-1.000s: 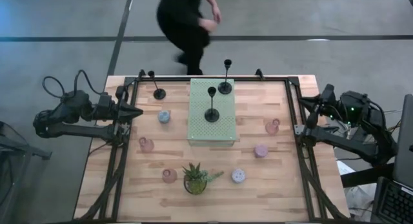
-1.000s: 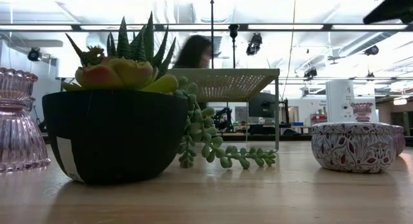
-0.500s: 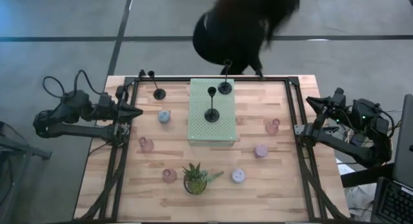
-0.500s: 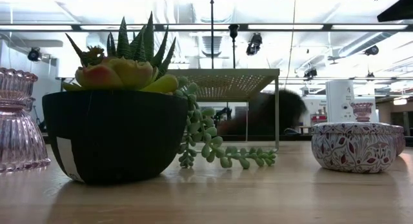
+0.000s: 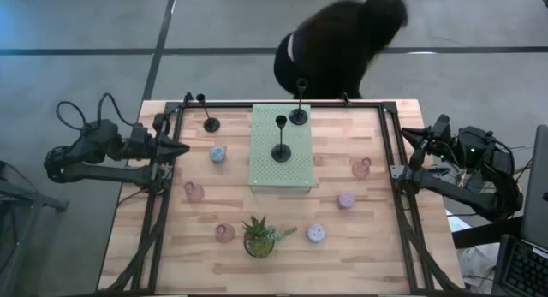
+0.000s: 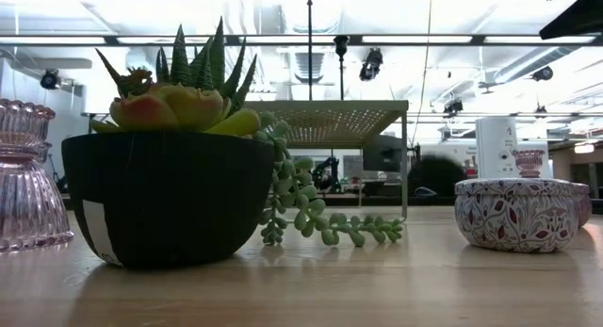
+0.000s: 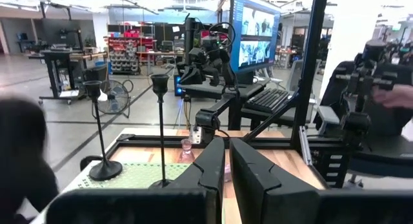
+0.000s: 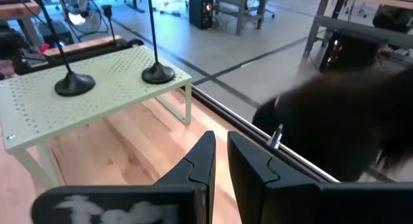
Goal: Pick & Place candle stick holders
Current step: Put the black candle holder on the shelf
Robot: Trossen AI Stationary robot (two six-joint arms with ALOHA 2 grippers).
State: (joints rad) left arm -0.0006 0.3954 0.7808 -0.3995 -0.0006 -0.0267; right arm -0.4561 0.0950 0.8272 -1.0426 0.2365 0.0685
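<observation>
Tall holders: you have three slim black candle stick holders with disc bases; two point(image 5: 281, 150) point(image 5: 299, 115) stand on the pale green perforated metal stand point(image 5: 280, 173) at upper centre of the high view, one point(image 5: 211, 122) on the wooden table point(image 5: 171, 237) to its left.
Squat cups: you can count six small round pastel cups spread over the table: pink point(image 5: 195, 192), point(image 5: 224, 233), point(image 5: 361, 168), lilac point(image 5: 346, 199), blue point(image 5: 218, 154), point(image 5: 317, 233).
Plant: one green succulent in a dark pot point(image 5: 259, 237), lower centre.
Left gripper point(image 5: 181, 149): at the table's left edge, fingers pressed together, holding nothing.
Right gripper point(image 5: 408, 135): at the right edge, fingers pressed together, empty.
Person: one dark-clothed figure point(image 5: 338, 44) beyond the far edge.
</observation>
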